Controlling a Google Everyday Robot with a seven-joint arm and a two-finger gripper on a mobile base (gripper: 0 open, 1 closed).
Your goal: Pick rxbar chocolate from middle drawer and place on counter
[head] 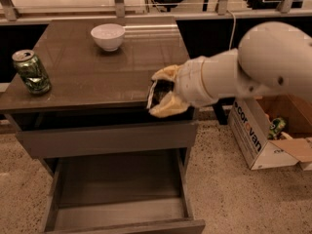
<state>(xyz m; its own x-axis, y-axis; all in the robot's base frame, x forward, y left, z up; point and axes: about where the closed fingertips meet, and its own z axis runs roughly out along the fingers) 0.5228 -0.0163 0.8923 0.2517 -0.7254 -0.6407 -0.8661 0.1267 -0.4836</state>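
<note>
My gripper (160, 92) is shut on the rxbar chocolate (158, 92), a small black wrapped bar held between the pale fingers (165, 108). It hangs in the air at the front right edge of the counter (87, 77), about level with the glossy brown top. The middle drawer (117, 189) stands pulled out below, its grey floor bare. The white arm (253, 67) reaches in from the right.
A green can (31, 72) stands at the counter's left front. A white bowl (107, 36) sits at the back middle. An open cardboard box (273, 130) stands on the floor to the right of the cabinet.
</note>
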